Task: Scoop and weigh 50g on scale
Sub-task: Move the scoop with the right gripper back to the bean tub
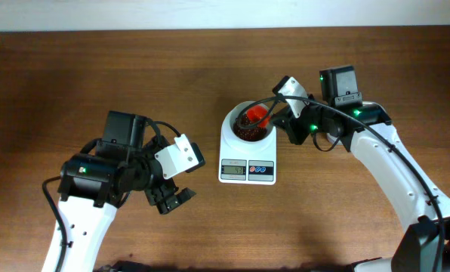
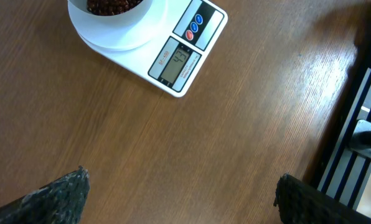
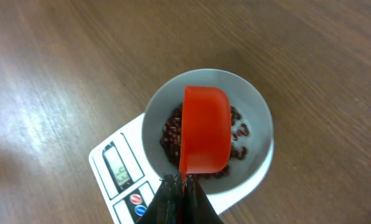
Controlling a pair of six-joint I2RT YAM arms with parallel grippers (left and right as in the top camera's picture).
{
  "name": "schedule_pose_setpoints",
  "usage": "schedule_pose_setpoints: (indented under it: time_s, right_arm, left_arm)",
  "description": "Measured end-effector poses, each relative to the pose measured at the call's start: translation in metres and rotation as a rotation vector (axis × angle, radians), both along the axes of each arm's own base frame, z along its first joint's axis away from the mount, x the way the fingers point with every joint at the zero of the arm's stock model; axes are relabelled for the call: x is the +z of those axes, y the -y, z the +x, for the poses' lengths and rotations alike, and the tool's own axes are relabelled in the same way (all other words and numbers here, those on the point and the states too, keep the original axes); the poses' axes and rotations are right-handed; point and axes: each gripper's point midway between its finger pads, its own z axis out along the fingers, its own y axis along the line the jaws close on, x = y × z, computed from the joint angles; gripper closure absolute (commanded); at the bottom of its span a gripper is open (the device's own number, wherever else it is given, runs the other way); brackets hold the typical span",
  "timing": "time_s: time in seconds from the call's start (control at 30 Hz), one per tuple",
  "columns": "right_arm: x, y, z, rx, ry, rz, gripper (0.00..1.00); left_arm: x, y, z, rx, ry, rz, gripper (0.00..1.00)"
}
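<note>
The white scale [image 1: 247, 160] sits mid-table with a white bowl [image 1: 238, 119] of red-brown beans [image 3: 170, 134] on it; its grey display [image 2: 175, 61] and its red and blue buttons [image 2: 192, 27] face the front edge. My right gripper [image 3: 184, 180] is shut on the handle of a red scoop [image 3: 205, 130], which hangs over the bowl turned with its back toward the camera. In the overhead view that scoop [image 1: 257, 115] is over the bowl's right side. My left gripper [image 1: 174, 199] stands open over bare wood to the front left of the scale, holding nothing.
Dark wood table [image 1: 74, 75] all around. At the right of the left wrist view, a black and white striped frame [image 2: 353, 124] lies beyond the table's edge.
</note>
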Motion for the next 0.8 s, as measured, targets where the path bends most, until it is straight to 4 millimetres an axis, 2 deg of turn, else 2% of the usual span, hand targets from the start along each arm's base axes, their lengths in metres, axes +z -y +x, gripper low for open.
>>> schedule_pose_setpoints:
  time_s: [0.2,0.27,0.4,0.5,0.8]
  right_arm:
    - [0.005,-0.003,-0.001,0.045,0.04,0.007,0.96]
    - [0.002,0.001,0.003,0.026,0.05,-0.025,0.96]
    - [0.004,-0.003,-0.002,0.07,0.058,-0.009,0.96]
    - [0.003,0.005,0.01,-0.017,0.056,-0.039,0.96]
    - [0.004,0.003,0.006,0.011,0.058,-0.031,0.96]
  left_arm:
    - [0.0,0.0,0.0,0.0,0.0,0.0,0.01]
    - [0.0,0.0,0.0,0.0,0.0,0.0,0.01]
    - [0.0,0.0,0.0,0.0,0.0,0.0,0.01]
    - [0.0,0.0,0.0,0.0,0.0,0.0,0.01]
    - [0.0,0.0,0.0,0.0,0.0,0.0,0.01]
